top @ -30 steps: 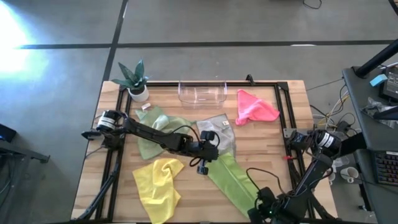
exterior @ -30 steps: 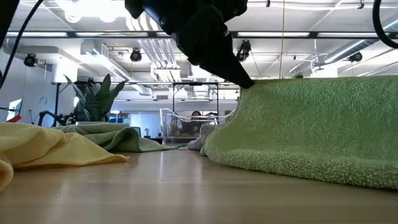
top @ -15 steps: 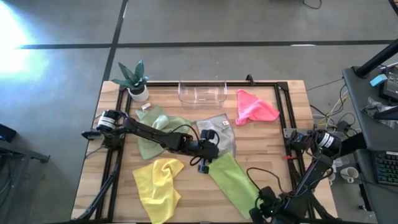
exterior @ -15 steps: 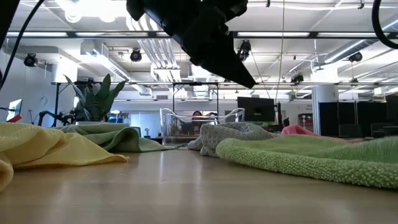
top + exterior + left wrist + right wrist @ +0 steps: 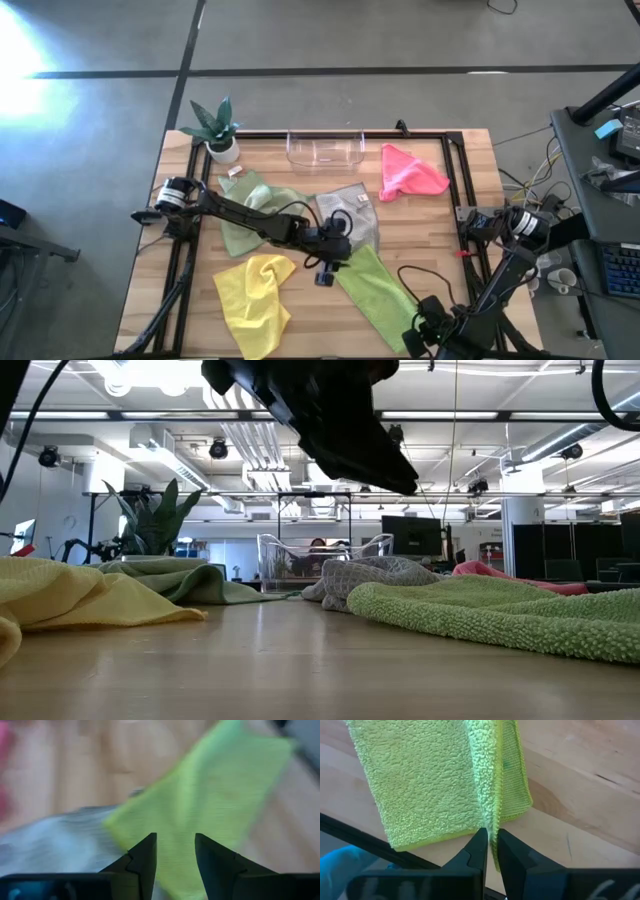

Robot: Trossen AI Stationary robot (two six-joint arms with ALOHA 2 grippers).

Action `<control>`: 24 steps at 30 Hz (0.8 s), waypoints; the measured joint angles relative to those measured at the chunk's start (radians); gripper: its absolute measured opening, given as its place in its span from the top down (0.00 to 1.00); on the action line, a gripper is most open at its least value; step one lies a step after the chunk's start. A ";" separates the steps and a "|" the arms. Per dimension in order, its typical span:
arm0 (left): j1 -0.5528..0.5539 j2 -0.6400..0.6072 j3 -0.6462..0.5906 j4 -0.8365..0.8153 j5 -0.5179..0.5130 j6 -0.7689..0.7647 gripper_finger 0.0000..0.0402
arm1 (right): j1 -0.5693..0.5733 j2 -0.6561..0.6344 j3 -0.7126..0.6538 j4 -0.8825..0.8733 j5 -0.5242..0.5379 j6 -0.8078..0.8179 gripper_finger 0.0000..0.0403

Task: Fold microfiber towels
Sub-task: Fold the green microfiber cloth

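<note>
While pinching the lime green towel (image 5: pixel 435 785), right hand (image 5: pixel 490 851); left hand (image 5: pixel 175 857) apart, seemingly above it.

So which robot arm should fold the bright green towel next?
Probably the right. Its gripper is already pinching the lime green towel's edge at the table's front, while the left gripper hangs open above the towel's other end.

No lettering, label, brand, number or sign can be read anywhere in these views, neither on the towels, nor on the arms, nor on the table, nor in the room beyond it.
</note>
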 joint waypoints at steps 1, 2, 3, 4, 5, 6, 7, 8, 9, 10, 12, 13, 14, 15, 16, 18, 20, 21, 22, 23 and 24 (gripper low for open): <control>-0.003 0.003 0.000 0.003 0.020 -0.018 0.71 | 0.000 -0.004 0.000 -0.008 0.000 -0.001 0.92; -0.006 0.006 0.000 0.005 0.029 -0.039 0.71 | 0.000 -0.008 0.000 -0.019 0.000 -0.001 0.92; -0.011 0.007 -0.001 0.002 0.031 -0.056 0.71 | 0.000 -0.014 0.000 -0.030 0.000 -0.001 0.92; -0.015 0.009 -0.003 -0.001 0.031 -0.070 0.71 | 0.000 -0.020 0.000 -0.036 0.000 -0.002 0.92; -0.018 0.010 -0.004 -0.001 0.031 -0.083 0.71 | 0.000 -0.027 0.000 -0.040 0.000 -0.002 0.92; -0.023 0.017 -0.004 0.006 0.031 -0.085 0.71 | 0.000 -0.036 0.000 -0.048 0.000 -0.005 0.92; -0.026 0.020 -0.004 0.013 0.031 -0.085 0.71 | 0.000 -0.044 0.000 -0.058 0.000 -0.012 0.92; -0.029 0.021 -0.006 0.008 0.032 -0.086 0.71 | 0.000 -0.052 0.000 -0.062 0.000 -0.018 0.92; -0.032 0.022 -0.009 0.002 0.033 -0.095 0.71 | 0.000 -0.061 0.001 -0.064 0.000 -0.022 0.92; -0.036 0.025 -0.010 0.005 0.036 -0.111 0.71 | 0.000 -0.069 0.003 -0.065 0.001 -0.033 0.92; -0.039 0.037 -0.010 0.015 0.053 -0.145 0.71 | 0.000 -0.088 0.003 -0.069 0.002 -0.060 0.92; -0.041 0.039 -0.015 0.009 0.066 -0.166 0.71 | 0.000 -0.096 0.003 -0.070 0.004 -0.072 0.92; -0.042 0.044 -0.019 0.002 0.077 -0.185 0.71 | 0.000 -0.102 0.004 -0.069 0.011 -0.080 0.92; -0.044 0.060 -0.019 0.013 0.077 -0.195 0.71 | 0.000 -0.109 0.004 -0.070 0.028 -0.086 0.92; -0.045 0.071 -0.018 0.023 0.078 -0.211 0.71 | 0.000 -0.111 0.004 -0.070 0.049 -0.091 0.92; -0.048 0.087 -0.023 0.011 0.084 -0.247 0.71 | 0.000 -0.115 0.004 -0.072 0.103 -0.091 0.92; -0.048 0.111 -0.021 0.044 0.089 -0.274 0.71 | 0.000 -0.116 0.005 -0.066 0.142 -0.091 0.92; -0.049 0.118 -0.023 0.038 0.089 -0.284 0.71 | 0.000 -0.116 0.005 -0.064 0.152 -0.091 0.92; -0.049 0.130 -0.024 0.035 0.089 -0.296 0.71 | 0.000 -0.116 0.005 -0.064 0.157 -0.089 0.92; -0.049 0.139 -0.024 0.043 0.088 -0.306 0.71 | 0.000 -0.116 0.005 -0.060 0.158 -0.087 0.92; -0.049 0.144 -0.023 0.038 0.085 -0.318 0.71 | 0.000 -0.115 0.005 -0.057 0.158 -0.087 0.92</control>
